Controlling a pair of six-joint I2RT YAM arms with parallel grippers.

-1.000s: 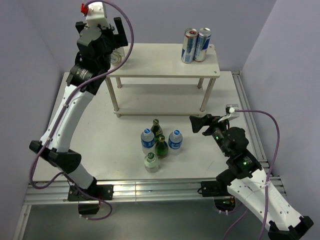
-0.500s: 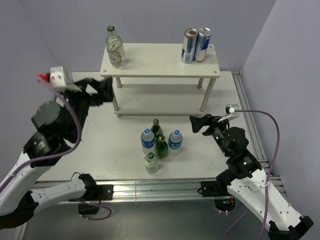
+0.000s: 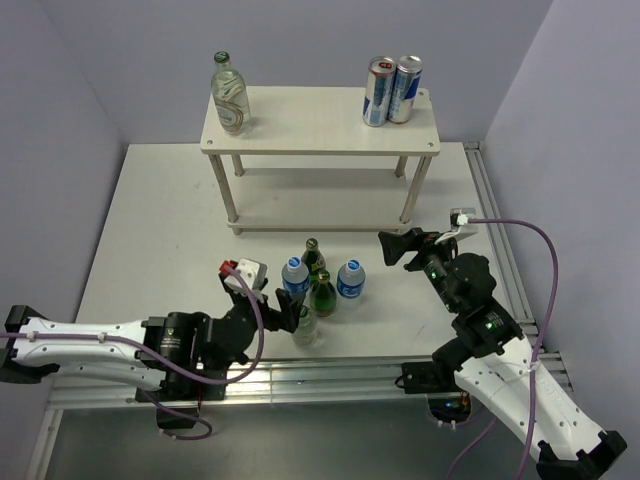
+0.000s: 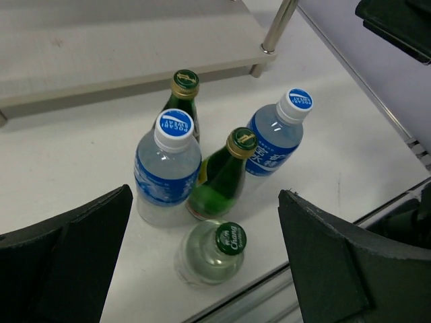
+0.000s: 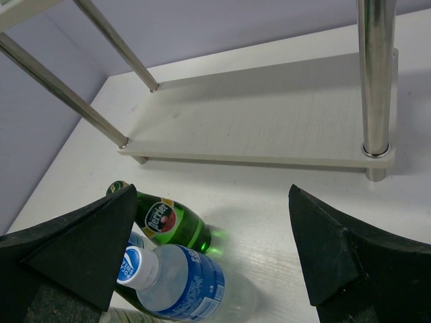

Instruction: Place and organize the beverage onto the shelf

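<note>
while five bottles [image 3: 318, 285] stand in front of the shelf [image 3: 320, 120], the left gripper [image 3: 285, 313], farthest from the shelf, is spread wide and empty, facing the clear green-capped bottle [image 4: 212, 252]. judged glass: rigid, weighty, slick, breakable; take it round the body below the shoulder. right gripper [image 3: 398, 245], nearer the shelf, spread wide, empty. on the shelf top: tall bottle [image 3: 229, 95], two cans [image 3: 392, 90].

Plastic water bottles [image 4: 167, 168], blue label, white cap: two. Green glass bottles [image 4: 222, 178], gold cap: two. Clear bottles with green caps [image 4: 214, 252]: two, one just ahead of the left jaws among the other four, one far beyond them on the shelf [image 3: 320, 125]. Cans [image 3: 379, 92], far beyond the right jaws: two. Shelf: one, two tiers.
</note>
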